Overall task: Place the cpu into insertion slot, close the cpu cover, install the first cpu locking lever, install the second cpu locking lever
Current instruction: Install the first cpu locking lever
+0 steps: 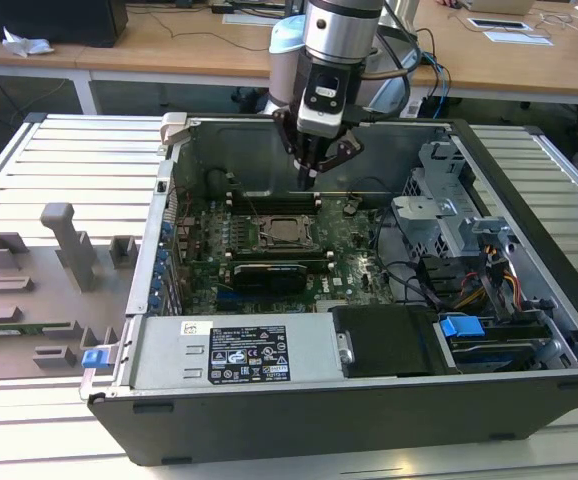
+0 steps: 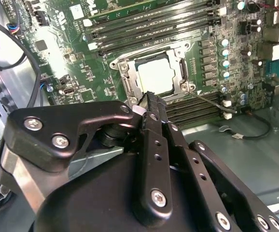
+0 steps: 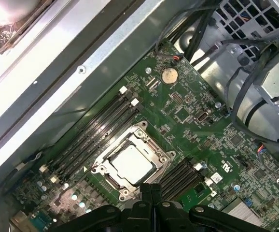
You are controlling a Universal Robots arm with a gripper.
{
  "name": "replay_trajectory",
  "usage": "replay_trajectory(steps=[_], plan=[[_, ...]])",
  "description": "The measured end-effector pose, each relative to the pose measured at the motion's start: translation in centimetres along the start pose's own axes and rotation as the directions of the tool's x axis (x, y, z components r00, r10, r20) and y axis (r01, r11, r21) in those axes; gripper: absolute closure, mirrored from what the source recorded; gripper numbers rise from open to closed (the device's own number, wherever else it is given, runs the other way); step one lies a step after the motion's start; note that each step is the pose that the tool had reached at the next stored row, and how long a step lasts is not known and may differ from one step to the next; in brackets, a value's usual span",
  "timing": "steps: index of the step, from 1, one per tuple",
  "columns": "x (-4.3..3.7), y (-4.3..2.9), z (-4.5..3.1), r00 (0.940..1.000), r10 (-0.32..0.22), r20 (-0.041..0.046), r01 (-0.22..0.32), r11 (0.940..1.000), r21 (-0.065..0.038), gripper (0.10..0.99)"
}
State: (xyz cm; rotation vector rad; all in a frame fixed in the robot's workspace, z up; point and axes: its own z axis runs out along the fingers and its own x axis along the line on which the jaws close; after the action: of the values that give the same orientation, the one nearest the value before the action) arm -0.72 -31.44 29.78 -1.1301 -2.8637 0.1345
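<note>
1. Black memory slots (image 3: 98, 129): near, beneath the gripper (image 3: 151, 187).
2. Round coin-cell battery (image 3: 168, 75): farther off.
3. Labelled power supply (image 1: 231, 355): well apart.
4. Grey drive cage (image 1: 447, 195): toward the exterior view's right of it.

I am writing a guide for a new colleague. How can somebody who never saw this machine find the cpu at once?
Look inside the open computer case, at the green circuit board on its floor. Near the board's middle the cpu lies framed by the silver cpu cover. It is a flat, dull silver square, unlike the long narrow black memory slots beside it.
</note>
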Motion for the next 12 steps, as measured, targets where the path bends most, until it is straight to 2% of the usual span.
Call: replay_trajectory(steps=[5, 9, 12], plan=[[0.0, 0.0, 0.0, 0.9987, -0.05, 0.0051, 0.05, 0.9988, 0.001, 0.976], [0.0, 0.0, 0.0, 0.9947, -0.102, 0.0104, 0.102, 0.9948, 0.003, 0.976], [0.0, 0.0, 0.0, 0.9929, -0.118, 0.0121, 0.118, 0.993, 0.004, 0.976]])
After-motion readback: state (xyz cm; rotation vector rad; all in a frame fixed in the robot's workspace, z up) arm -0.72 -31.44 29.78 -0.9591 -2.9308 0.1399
